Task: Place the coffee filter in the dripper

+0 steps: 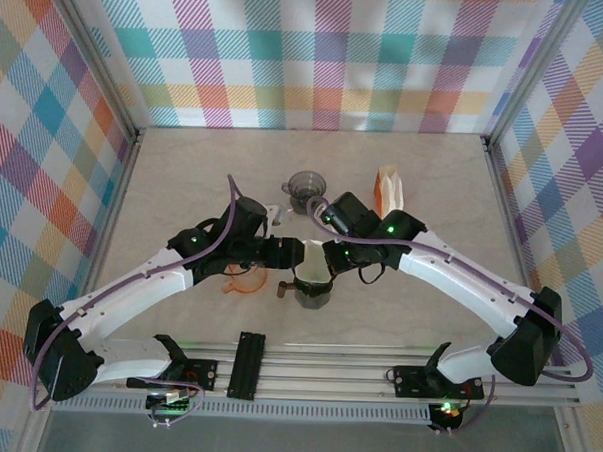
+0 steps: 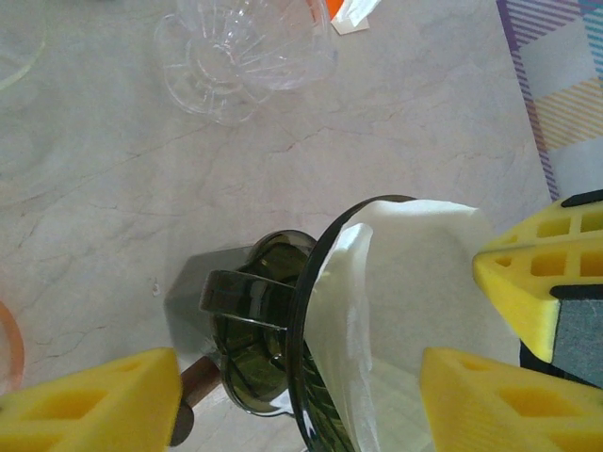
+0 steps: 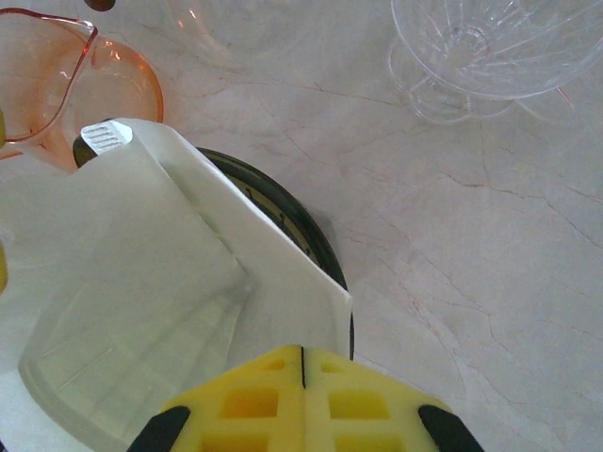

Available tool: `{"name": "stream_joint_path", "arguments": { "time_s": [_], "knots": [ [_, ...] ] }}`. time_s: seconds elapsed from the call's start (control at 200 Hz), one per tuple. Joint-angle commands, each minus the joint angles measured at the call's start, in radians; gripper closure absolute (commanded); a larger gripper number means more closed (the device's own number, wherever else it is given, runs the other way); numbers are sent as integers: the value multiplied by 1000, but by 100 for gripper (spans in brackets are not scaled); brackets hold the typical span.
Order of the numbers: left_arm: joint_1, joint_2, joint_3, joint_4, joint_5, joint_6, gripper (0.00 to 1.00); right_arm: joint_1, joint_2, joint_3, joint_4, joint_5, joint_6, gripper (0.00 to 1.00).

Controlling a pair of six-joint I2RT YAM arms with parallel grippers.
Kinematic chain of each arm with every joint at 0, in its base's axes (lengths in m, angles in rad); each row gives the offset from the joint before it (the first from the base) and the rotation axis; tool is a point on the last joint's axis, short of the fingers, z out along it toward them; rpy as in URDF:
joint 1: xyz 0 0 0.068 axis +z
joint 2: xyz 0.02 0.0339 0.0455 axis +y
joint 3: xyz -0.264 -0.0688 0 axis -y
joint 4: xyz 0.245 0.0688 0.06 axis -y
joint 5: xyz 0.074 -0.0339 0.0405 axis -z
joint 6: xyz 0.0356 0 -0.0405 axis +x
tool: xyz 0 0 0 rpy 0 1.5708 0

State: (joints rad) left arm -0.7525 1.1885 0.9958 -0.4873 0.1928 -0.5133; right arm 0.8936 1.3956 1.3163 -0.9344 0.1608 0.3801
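One white filter (image 3: 122,273) sits tilted in the dark dripper (image 2: 254,330). The second, clear dripper (image 3: 490,47) stands apart behind it. The right gripper (image 3: 301,363) pinches the filter's edge, fingers together. The left gripper (image 2: 300,377) is spread around the dark dripper. One orange jug (image 3: 47,80) stands beside.

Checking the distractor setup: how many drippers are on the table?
2. The dark dripper is near centre, with the filter in it. The orange jug is just to its left. The clear dripper is farther back. Others may be hidden.
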Motion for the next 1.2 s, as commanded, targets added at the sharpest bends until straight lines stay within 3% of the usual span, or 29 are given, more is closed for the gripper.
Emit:
{"name": "stream_joint_path", "arguments": {
  "time_s": [0.0,0.12,0.255,0.415,0.53,1.195],
  "knots": [
    [-14,4,12,-6,-7,22,42,8,5,11,3,5,-7,96],
    [-13,19,13,-24,-14,24,53,8,5,11,3,5,-4,96],
    [-15,23,12,-32,-23,23,56,8,-4,18,-1,11,-2,90],
    [-13,23,16,-32,-23,21,56,8,-41,26,7,40,15,41],
    [-14,22,12,-27,-21,18,56,5,-13,23,11,25,25,26],
    [-14,30,5,-14,-12,12,55,-22,165,-27,60,31,49,23]
  ]
}}
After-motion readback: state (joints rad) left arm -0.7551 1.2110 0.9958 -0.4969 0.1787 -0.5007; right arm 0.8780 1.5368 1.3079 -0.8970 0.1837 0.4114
